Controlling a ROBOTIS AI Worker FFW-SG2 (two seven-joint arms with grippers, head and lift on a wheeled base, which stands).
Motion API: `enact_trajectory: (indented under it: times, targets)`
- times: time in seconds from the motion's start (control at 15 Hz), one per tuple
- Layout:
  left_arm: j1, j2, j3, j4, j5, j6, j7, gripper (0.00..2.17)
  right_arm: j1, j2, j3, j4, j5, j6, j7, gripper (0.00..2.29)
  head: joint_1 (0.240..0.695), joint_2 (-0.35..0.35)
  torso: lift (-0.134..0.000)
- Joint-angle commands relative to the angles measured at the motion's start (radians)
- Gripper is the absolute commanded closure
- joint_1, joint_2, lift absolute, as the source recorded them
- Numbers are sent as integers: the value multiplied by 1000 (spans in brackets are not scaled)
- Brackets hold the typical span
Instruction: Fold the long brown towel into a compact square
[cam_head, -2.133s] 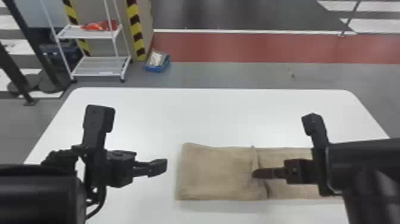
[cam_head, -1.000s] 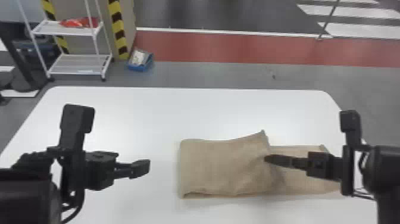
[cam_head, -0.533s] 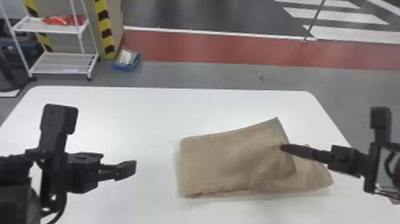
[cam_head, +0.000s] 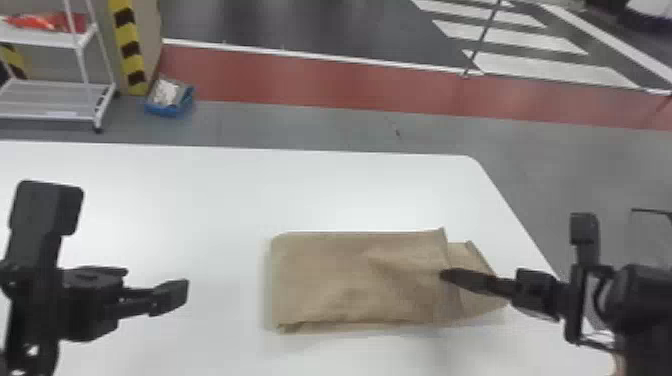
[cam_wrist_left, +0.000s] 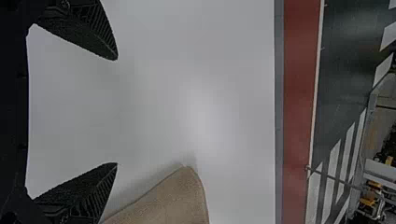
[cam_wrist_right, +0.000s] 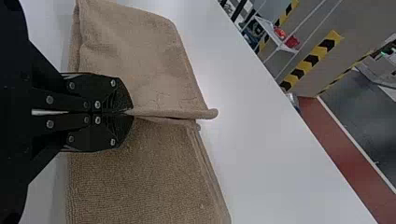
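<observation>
Head view puts your right gripper (cam_head: 444, 275) nearer, clenched on the upper layer's edge of the brown towel (cam_head: 345, 280); from those fingertips its long axis runs leftward, toward your left gripper (cam_head: 172, 296), spread wide, empty and well apart.

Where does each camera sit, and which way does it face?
Left wrist view: on the left wrist, looking past the open left gripper across the table to part of the towel.
Right wrist view: on the right wrist, looking along the right gripper, shut on the towel's folded edge.
Head view: on the robot's head, looking forward and down; both grippers show.
Both wrist views share the towel, table and red strip.
</observation>
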Motion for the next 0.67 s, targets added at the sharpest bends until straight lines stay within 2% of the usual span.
enact_trajectory:
  times: [0.0,0.13,0.2,0.47,0.6]
  targets:
    - [-4,-7,-12,9,-6,0,4,73,-16,-41,-47,-34,-49,2,5,1484,695,-256,-124]
    - [-9,-7,-18,13,-8,0,4,73,-16,-75,-113,-45,-103,2,6,1484,695,-280,-124]
    - [-12,-7,-18,18,-8,-3,4,73,-7,-86,-124,-33,-103,2,6,1484,695,-292,-124]
    - [-20,-7,-30,38,-12,-6,3,73,35,-83,-87,102,-50,2,-5,1484,695,-338,-124]
    - [-18,-7,-32,36,-14,-6,3,73,24,-89,-92,127,-46,2,-6,1484,695,-347,-124]
